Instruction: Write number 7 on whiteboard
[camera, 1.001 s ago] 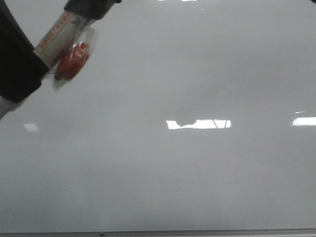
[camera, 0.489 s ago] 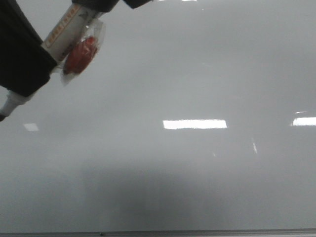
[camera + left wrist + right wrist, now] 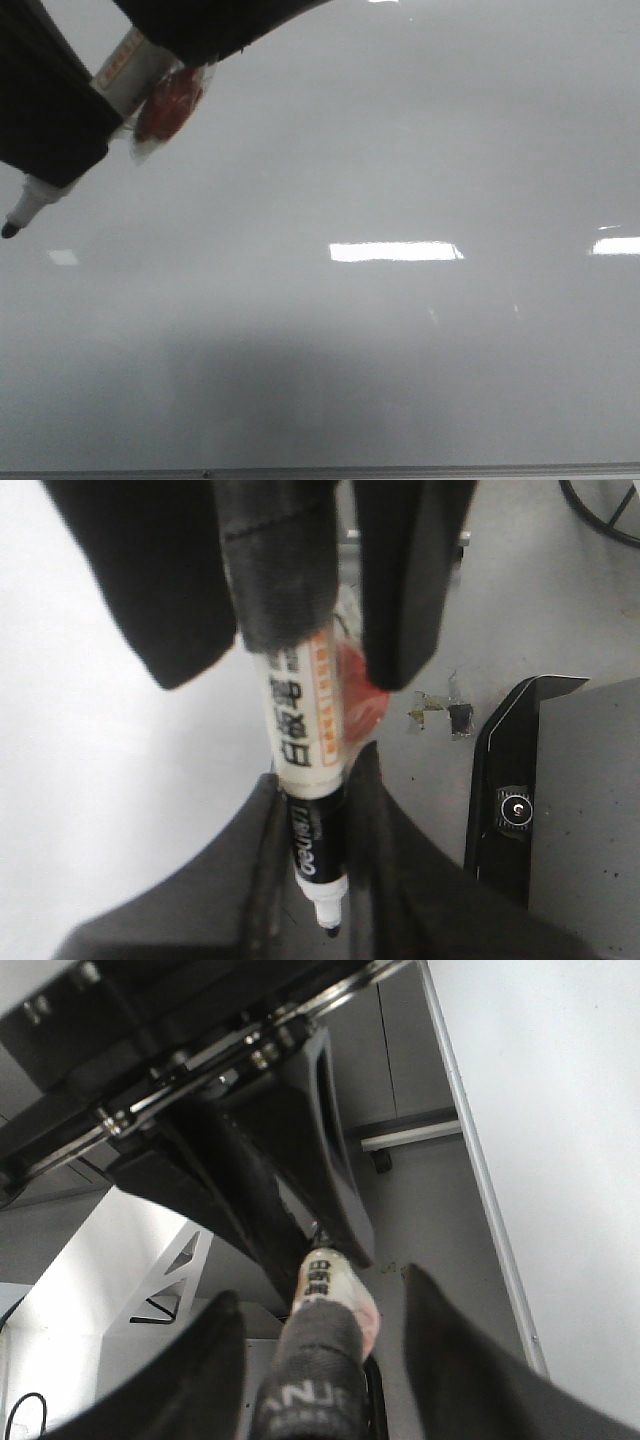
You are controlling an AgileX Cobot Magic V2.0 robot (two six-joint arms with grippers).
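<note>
The whiteboard fills the front view, glossy pale grey with bright light reflections. No number 7 or other line shows on it. My left gripper at the upper left is shut on a white marker whose uncapped black tip points down-left over the board. A small red piece in clear plastic hangs on the barrel. In the left wrist view the jaws clamp the marker. My right gripper is open, its fingers standing apart on either side of the marker's black-wrapped rear end.
A thin grey metal strip edges the board at the bottom of the front view. Past the board's edge lie grey floor, a black bracket and a cable.
The marker has shifted right and its black tip has come into view at the left edge. The right gripper's dark bulk has come in over the marker's rear end at the top.
</note>
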